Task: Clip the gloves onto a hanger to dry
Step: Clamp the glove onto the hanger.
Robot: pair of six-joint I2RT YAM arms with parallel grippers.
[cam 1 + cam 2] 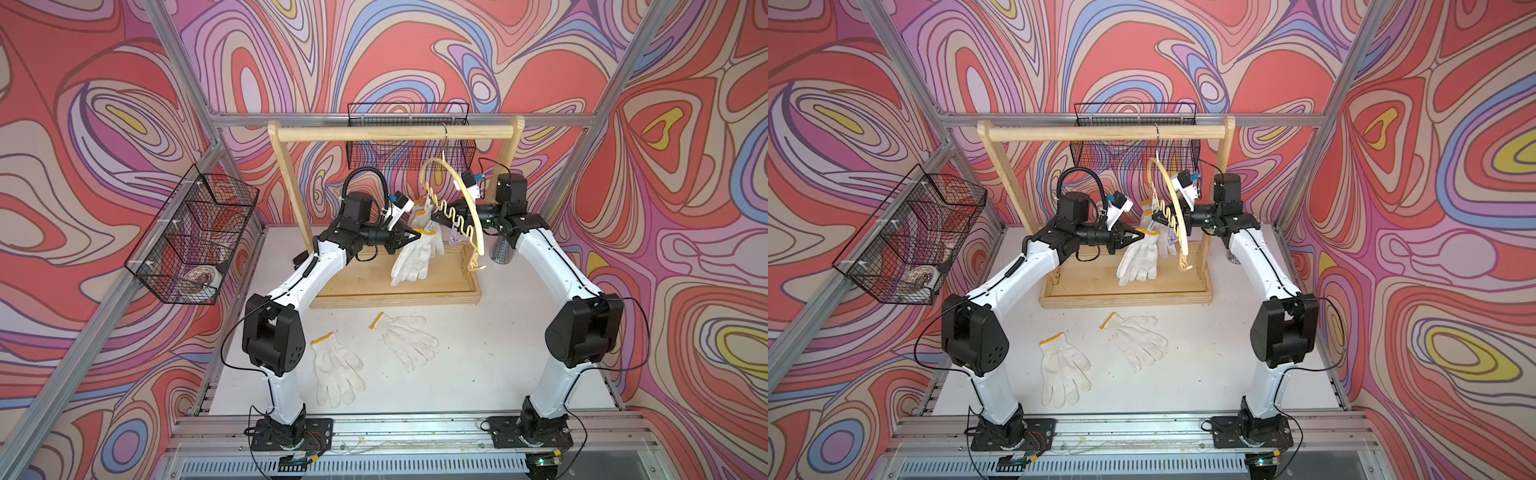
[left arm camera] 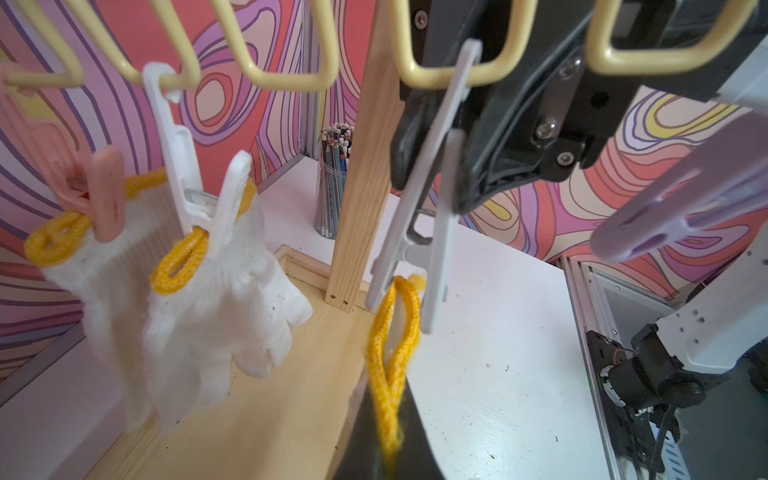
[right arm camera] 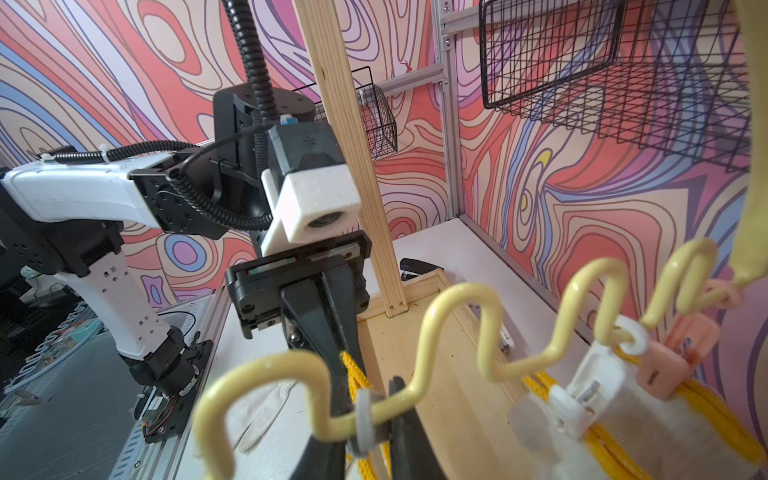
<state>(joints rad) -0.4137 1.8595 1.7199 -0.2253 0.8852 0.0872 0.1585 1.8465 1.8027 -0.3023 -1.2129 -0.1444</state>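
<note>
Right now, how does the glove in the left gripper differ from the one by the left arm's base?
Held glove hangs fingers down, cuff pinched by the left gripper; table glove lies flat, untouched. Held glove's cuff meets a white clip; table glove's is free. Both: white knit, yellow cuffs.

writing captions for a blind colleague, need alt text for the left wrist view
The black right gripper squeezes a white plastic clip hanging from the pale yellow wavy hanger bar, while the yellow cuff of a white knitted glove reaches its mouth from below. Beside it, two more gloves already hang from a pink clip and another white clip.
</note>
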